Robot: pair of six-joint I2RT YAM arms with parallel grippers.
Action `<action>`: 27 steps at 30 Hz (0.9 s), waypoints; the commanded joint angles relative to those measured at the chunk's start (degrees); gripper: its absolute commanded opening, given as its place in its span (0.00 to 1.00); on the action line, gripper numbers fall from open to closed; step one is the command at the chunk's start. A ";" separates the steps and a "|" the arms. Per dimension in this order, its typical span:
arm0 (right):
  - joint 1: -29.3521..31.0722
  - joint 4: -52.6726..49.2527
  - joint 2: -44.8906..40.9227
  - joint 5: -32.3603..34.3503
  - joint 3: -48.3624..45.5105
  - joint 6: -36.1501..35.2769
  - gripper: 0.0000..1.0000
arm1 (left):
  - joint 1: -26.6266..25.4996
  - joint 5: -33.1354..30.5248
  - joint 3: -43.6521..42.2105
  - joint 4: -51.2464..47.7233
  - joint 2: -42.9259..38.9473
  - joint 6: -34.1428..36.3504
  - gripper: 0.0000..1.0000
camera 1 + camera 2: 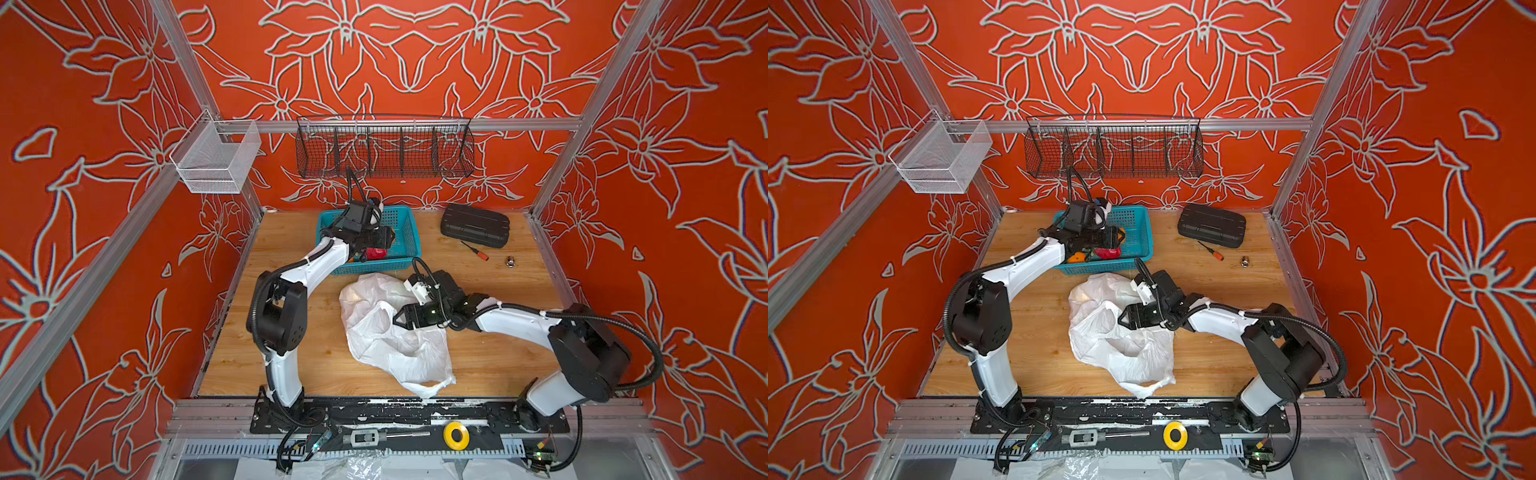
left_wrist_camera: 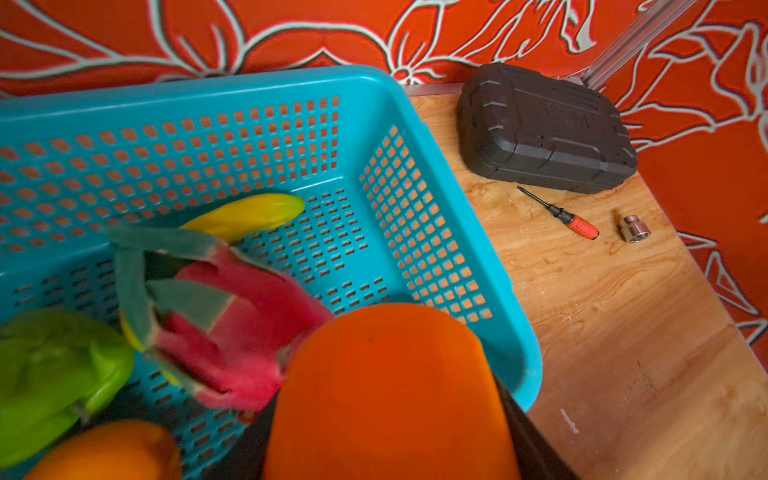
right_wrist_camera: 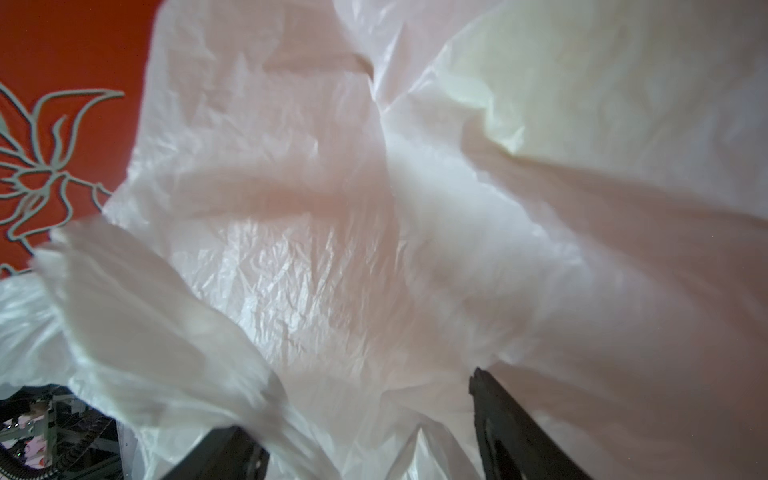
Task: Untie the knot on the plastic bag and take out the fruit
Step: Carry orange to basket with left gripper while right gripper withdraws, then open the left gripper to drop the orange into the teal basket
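Right wrist view: spread fingers (image 3: 511, 428) of the right gripper (image 3: 357, 407) amid the plastic bag (image 3: 311, 249) on the table (image 1: 498, 357); left wrist view: an orange (image 2: 386, 395) pinched by the left gripper (image 1: 1111, 237) over the teal basket (image 2: 249, 83) with dragon fruit (image 2: 249, 332) and banana (image 2: 249, 214)

A: What sort of place is this?
B: Robot test cell, lab-type. Aluminium profile frame (image 1: 519, 124), red floral printed panels (image 1: 395, 50) as walls, plywood tabletop (image 1: 498, 353).
A: Not a home?
B: No. Left arm (image 1: 286, 374) and right arm (image 1: 552, 390) sit on a black plate (image 1: 374, 409) at the tabletop's front edge. Exposed wiring, cable duct (image 1: 249, 449), tape roll (image 1: 447, 435). Tool case (image 1: 475, 225) near the back right corner.
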 commanded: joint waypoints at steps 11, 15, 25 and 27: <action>-0.30 -3.94 -11.93 11.88 -4.42 -1.36 0.78 | -5.31 -6.99 21.30 -11.79 18.23 9.52 0.46; -0.37 -4.27 -14.76 13.46 -5.37 -1.32 0.79 | -5.26 -8.45 23.08 -14.04 20.67 9.08 0.47; -0.34 -5.72 -17.75 14.60 -5.53 -1.59 0.79 | -5.40 -7.19 19.88 -13.60 21.93 8.64 0.62; -0.38 -5.68 -18.16 15.06 -5.60 -1.41 0.79 | -5.35 -6.82 19.14 -13.09 21.24 8.55 0.69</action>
